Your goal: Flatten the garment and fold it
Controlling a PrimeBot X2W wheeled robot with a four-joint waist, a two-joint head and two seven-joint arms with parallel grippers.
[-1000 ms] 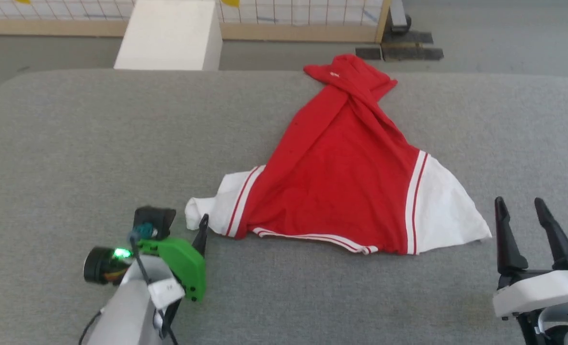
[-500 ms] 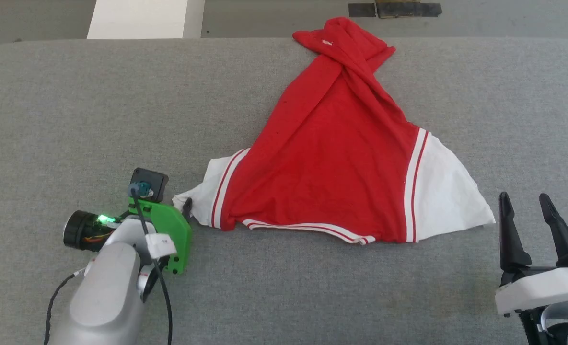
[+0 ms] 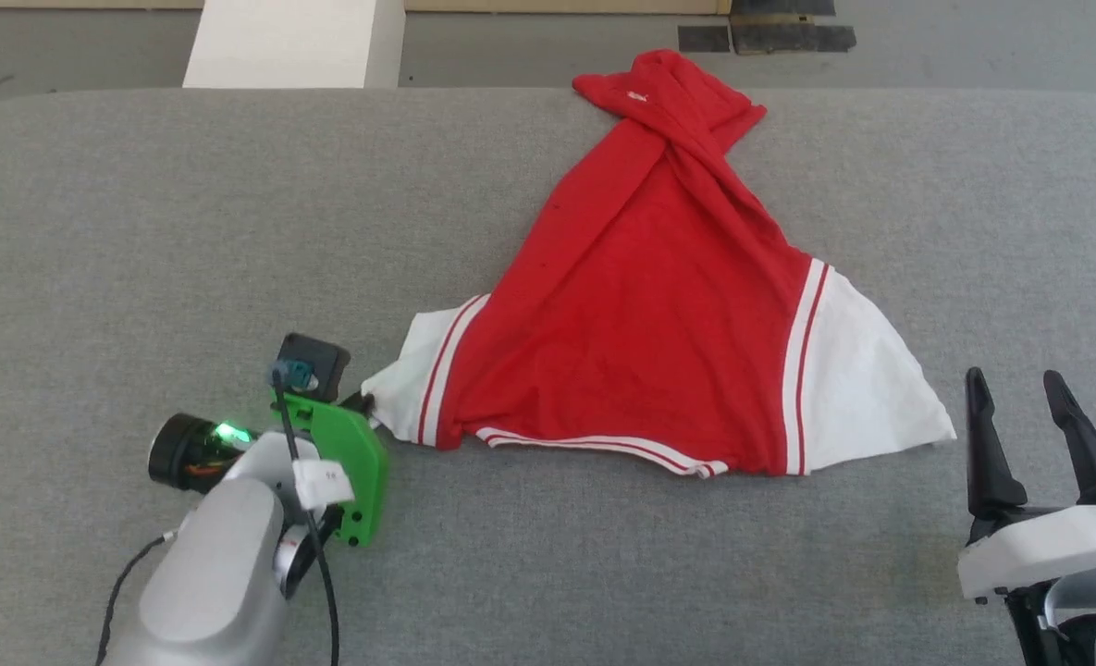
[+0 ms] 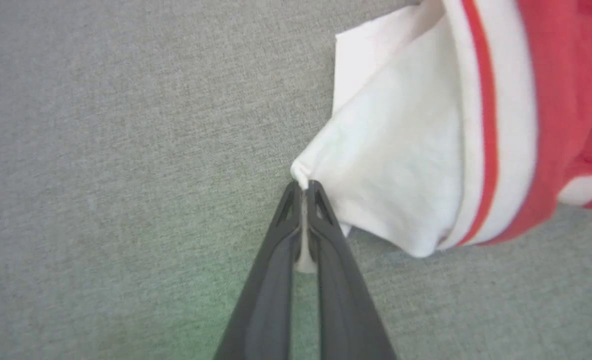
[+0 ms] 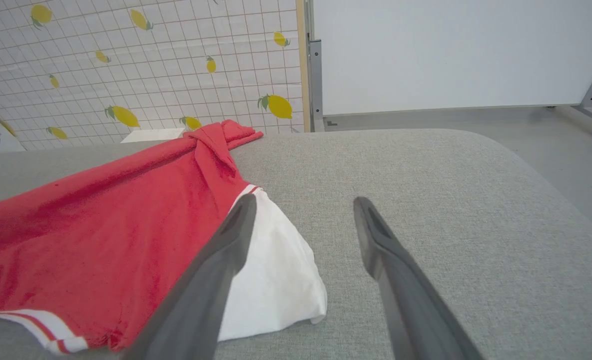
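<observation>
Because the shirt has to be pulled flat before any fold can be made, my left end effector (image 4: 303, 187) is pressed together on the very tip of the white sleeve on my left (image 4: 395, 160). It is a corner pinch, with a sliver of white cloth showing between the two dark fingers, low against the grey tabletop (image 3: 141, 231). I judge that a tug from that corner would draw the crumpled sleeve outward without dragging the whole body along. My right end effector (image 3: 1013, 381) hangs with its fingers spread, just beside the other white sleeve (image 3: 867, 384) but apart from it, probably placed to take the opposite corner so both sides can be stretched together. The garment (image 3: 640, 314) lies from the middle to the far side of the tabletop in a rough triangle. It is wide at the near edge, where the red-and-white striped trim (image 3: 603, 447) runs, and narrows to a twisted red end (image 3: 672, 92) at the far edge. The face turned up is plain red, with only a small white mark visible at the twisted end. The sleeve on my right lies fairly flat, while the one I hold is folded and puckered — flattening looks barely begun.
</observation>
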